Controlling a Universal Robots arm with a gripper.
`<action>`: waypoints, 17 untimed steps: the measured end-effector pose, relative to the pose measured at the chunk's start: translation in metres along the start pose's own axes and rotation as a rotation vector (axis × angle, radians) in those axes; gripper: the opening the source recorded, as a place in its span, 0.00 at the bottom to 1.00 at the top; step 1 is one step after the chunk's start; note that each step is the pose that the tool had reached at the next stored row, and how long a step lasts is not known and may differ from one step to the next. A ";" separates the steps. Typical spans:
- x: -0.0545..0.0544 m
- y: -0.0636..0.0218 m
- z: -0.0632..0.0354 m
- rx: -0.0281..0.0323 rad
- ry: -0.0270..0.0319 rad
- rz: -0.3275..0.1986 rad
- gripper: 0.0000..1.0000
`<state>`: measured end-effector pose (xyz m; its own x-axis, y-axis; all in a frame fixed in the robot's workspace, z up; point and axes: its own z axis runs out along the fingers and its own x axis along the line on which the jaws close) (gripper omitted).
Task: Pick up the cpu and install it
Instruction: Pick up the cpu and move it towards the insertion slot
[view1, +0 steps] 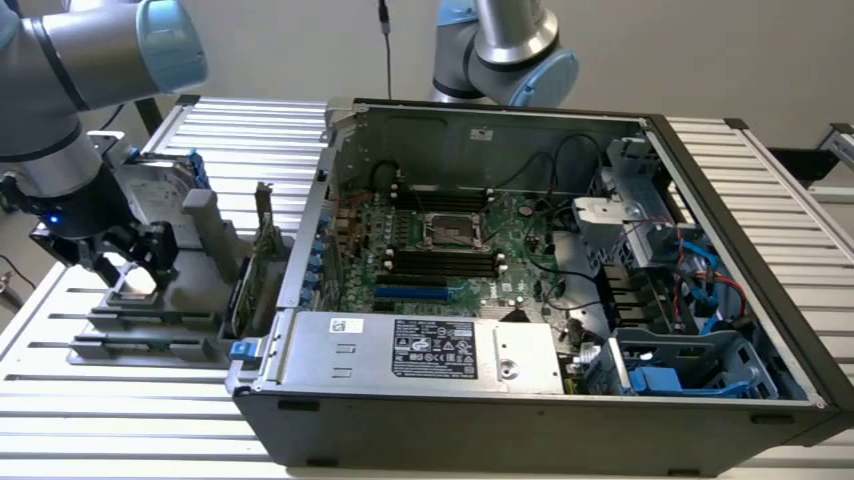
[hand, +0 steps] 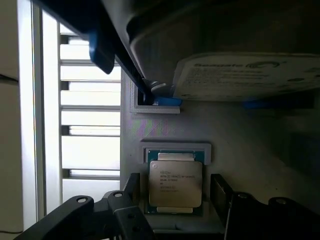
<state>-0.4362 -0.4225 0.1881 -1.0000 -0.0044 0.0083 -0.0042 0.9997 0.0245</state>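
Cpu: the cpu (hand: 176, 180) is lying flat with its metal top up in a shallow recess of a grey holder (hand: 235, 145); printed lettering is showing on its lid.
Tool: the tool (hand: 175, 186) is hanging directly over the chip with its jaws spread wide. One finger (hand: 131, 184) is standing on each side of it with a thin gap either way, and it is gripping nothing.
Tool in the frame: in the exterior view the tool (view1: 131, 268) is pointing down at the mid-left of the frame.
Holder: the grey holder (view1: 147, 322) is sitting on the slatted white tabletop (view1: 134, 420) at the exterior view's lower left.
Hard drive: a white-labelled hard drive (hand: 250, 75) is resting just beside the cpu's recess, with a blue bracket (hand: 165, 101) at its edge.
Computer case: an open computer case (view1: 534, 420) is occupying the centre and right of the exterior view.
Motherboard: the motherboard (view1: 400, 290) is lying inside the case with its socket (view1: 447, 232) at its middle, well apart from the cpu.
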 end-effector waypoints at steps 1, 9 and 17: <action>0.000 0.0000 0.0006 -0.0004 0.0003 0.000 0.67; -0.001 -0.0001 0.0028 -0.0015 0.0091 0.000 0.67; -0.004 -0.0001 0.0027 -0.0014 0.0201 0.000 0.67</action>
<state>-0.4322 -0.4225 0.1853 -0.9996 -0.0045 0.0283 -0.0037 0.9997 0.0259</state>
